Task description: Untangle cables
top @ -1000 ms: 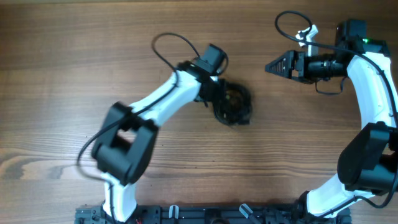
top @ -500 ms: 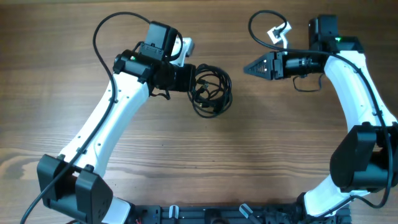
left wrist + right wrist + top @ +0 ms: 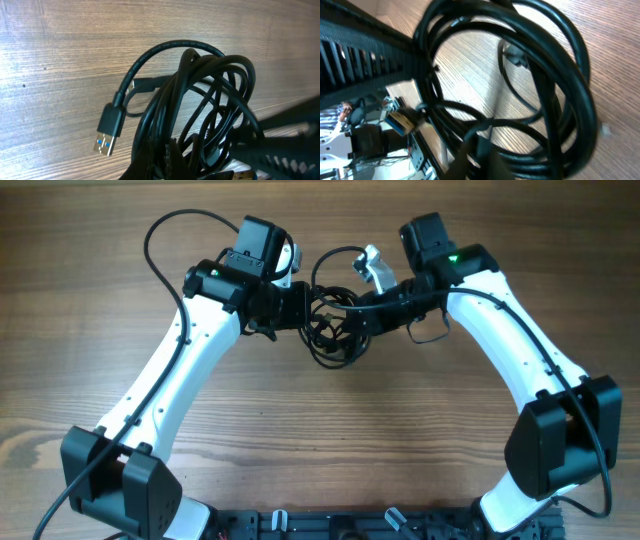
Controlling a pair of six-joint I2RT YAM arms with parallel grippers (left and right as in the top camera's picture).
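We hold the cables (image 3: 335, 340), one knotted bundle over the table (image 3: 380, 440), from both sides. The left pincer (image 3: 304, 310) is clenched on the bundle's left edge, the right pincer (image 3: 360, 317) on strands at its right edge. They face each other across the bundle, so our pull should run left-right, apart.

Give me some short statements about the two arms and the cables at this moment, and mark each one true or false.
The cables form one tangled bundle between both arms. True.
The right gripper is far from the bundle. False: it is shut on the cables.
The left gripper is wide open. False: it is shut on the cables.
A USB plug sticks out of the bundle. True.
The cables are white. False: they are black.
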